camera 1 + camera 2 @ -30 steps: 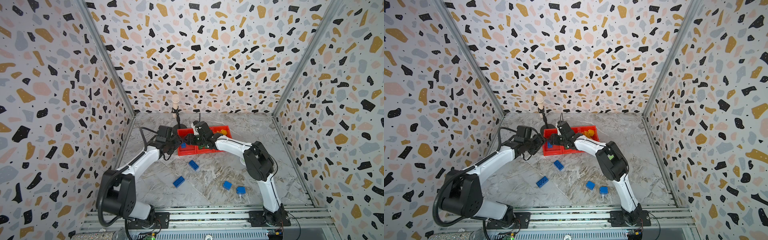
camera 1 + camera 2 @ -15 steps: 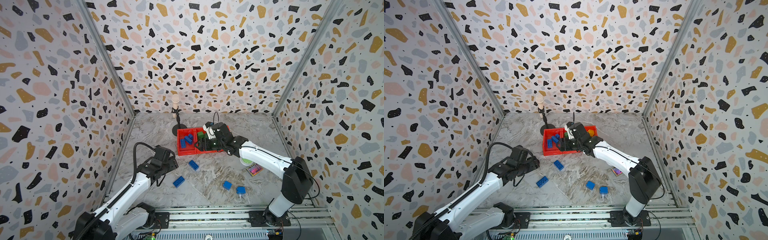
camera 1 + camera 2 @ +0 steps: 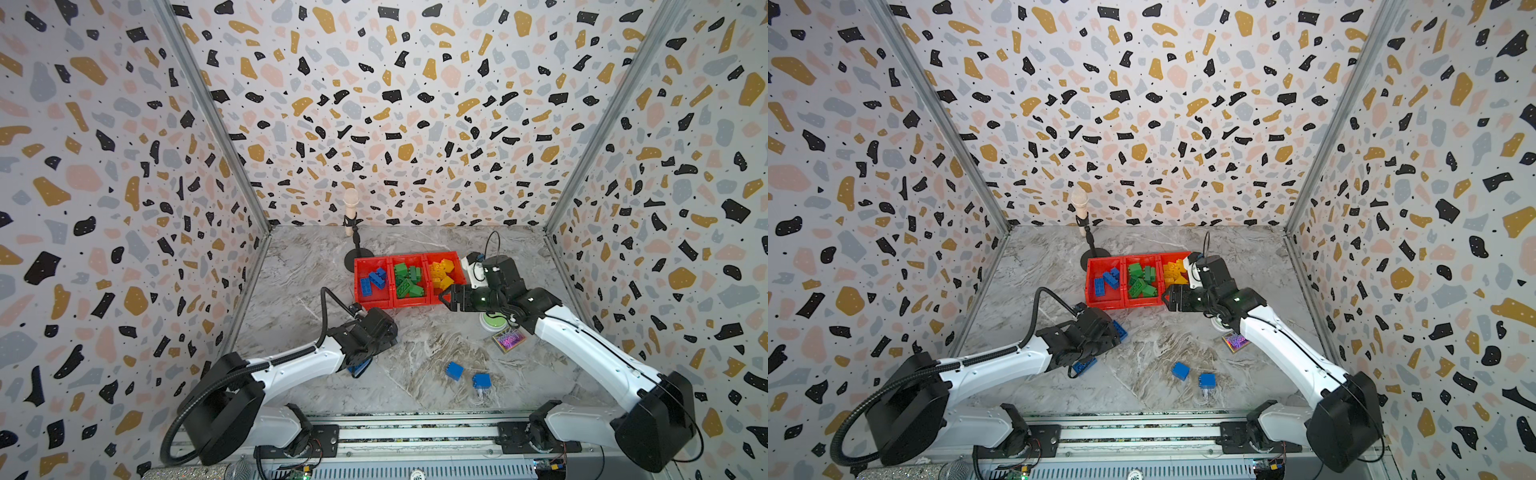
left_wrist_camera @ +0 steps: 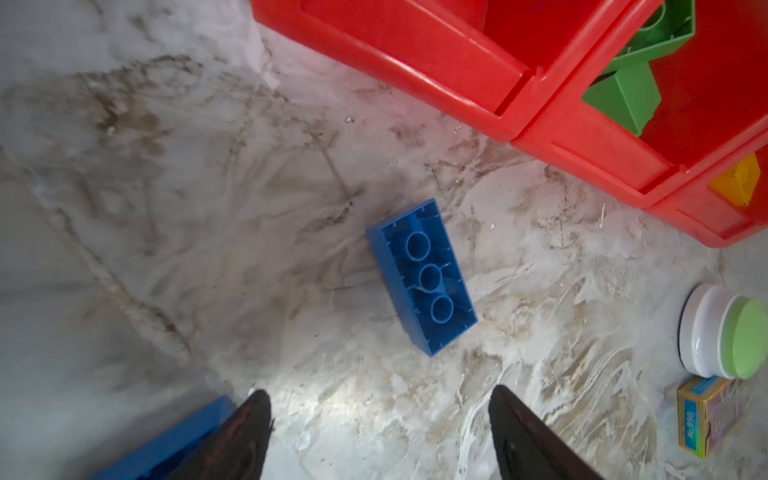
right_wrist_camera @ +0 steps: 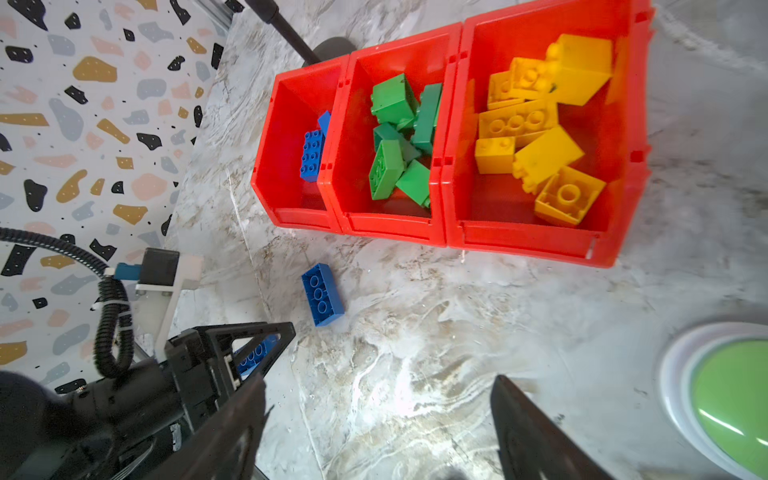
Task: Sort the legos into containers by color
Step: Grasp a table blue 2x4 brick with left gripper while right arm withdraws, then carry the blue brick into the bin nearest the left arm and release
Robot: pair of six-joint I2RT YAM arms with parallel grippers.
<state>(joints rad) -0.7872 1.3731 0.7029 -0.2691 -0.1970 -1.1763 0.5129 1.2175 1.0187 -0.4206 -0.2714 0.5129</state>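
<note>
Three joined red containers (image 3: 376,302) (image 3: 1104,303) (image 5: 386,230) hold blue legos (image 3: 372,282), green legos (image 3: 407,278) and yellow legos (image 3: 442,272), one colour each. My left gripper (image 3: 1106,332) (image 4: 380,432) hangs open and empty low over the table. An upside-down blue lego (image 4: 419,276) (image 5: 322,295) lies just ahead of it. Another blue lego (image 3: 1084,365) (image 4: 166,440) lies beside one finger. My right gripper (image 3: 451,299) (image 5: 378,415) is open and empty by the yellow bin's front corner. Two small blue legos (image 3: 454,370) (image 3: 481,380) lie near the front.
A round white button with a green top (image 3: 494,322) (image 5: 727,395) and a small iridescent card (image 3: 508,338) sit under the right arm. A black stand with a microphone (image 3: 356,259) rises behind the bins. Patterned walls close in three sides.
Both grippers have left the bins and opened wider. The left one dropped to the blue bricks in front of the bins. The right one drew back to the yellow bin's front corner.
</note>
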